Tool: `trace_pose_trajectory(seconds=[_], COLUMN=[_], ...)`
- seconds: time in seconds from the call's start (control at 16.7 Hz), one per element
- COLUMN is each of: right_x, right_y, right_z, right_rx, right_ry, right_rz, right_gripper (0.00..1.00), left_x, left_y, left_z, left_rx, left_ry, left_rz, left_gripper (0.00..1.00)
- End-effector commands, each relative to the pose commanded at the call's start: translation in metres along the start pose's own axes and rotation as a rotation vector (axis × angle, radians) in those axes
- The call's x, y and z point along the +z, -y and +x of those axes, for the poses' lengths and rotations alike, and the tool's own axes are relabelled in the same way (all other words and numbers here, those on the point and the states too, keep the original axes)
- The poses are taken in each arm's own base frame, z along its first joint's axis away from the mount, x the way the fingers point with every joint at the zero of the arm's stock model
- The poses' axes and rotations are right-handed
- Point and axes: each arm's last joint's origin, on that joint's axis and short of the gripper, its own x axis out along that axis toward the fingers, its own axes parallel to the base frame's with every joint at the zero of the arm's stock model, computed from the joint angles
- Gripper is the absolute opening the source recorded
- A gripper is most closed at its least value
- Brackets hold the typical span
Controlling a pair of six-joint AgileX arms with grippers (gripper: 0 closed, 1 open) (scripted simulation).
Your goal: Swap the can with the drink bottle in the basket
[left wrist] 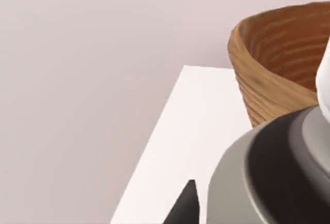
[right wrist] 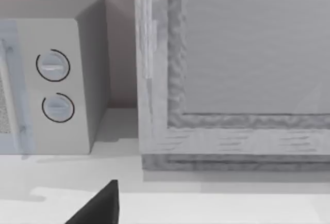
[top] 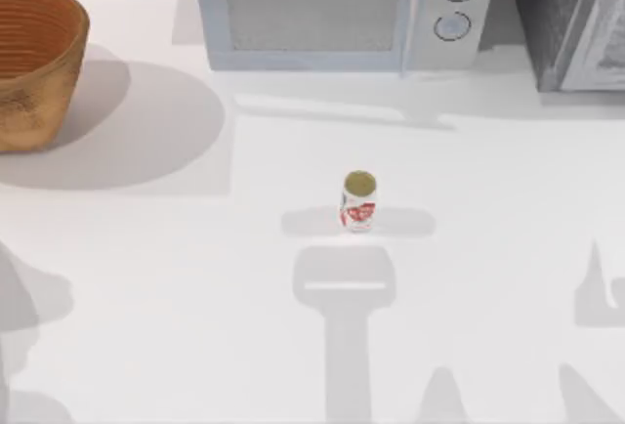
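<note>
The can (top: 359,201) stands upright near the middle of the white table, small and white with red label markings and a round tan-gold top. The basket (top: 34,63) sits at the table's far left corner, woven tan-brown outside and ribbed orange-brown inside; the left wrist view shows its rim (left wrist: 268,74) close by. A dark tip of my left gripper (left wrist: 185,206) pokes in near the basket. A dark tip of my right gripper (right wrist: 100,206) shows in front of the appliances at the back right.
A grey microwave (top: 337,9) with two round knobs (right wrist: 51,65) stands at the back centre. A second grey appliance (top: 576,19) stands at the back right. The table's left edge (left wrist: 154,146) runs beside the basket.
</note>
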Motion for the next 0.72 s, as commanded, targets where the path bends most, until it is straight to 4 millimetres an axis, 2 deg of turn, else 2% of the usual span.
trace_pose_trajectory(seconds=[0.18, 0.36, 0.48, 0.72], right_x=[0.0, 0.0, 0.0, 0.0], right_y=[0.0, 0.0, 0.0, 0.0], right_z=[0.0, 0.0, 0.0, 0.0], right_rx=[0.0, 0.0, 0.0, 0.0], right_ry=[0.0, 0.0, 0.0, 0.0], right_rz=[0.0, 0.0, 0.0, 0.0], right_gripper=[1.0, 1.0, 1.0, 1.0], left_x=[0.042, 0.091, 0.123, 0.175], left_y=[-0.013, -0.008, 0.006, 0.047], left_z=[0.017, 0.034, 0.044, 0.054], left_rx=[0.037, 0.013, -0.032, -0.155], left_ry=[0.02, 0.026, 0.019, -0.016], left_rz=[0.005, 0.008, 0.008, 0.009], left_gripper=[0.0, 0.0, 0.0, 0.0])
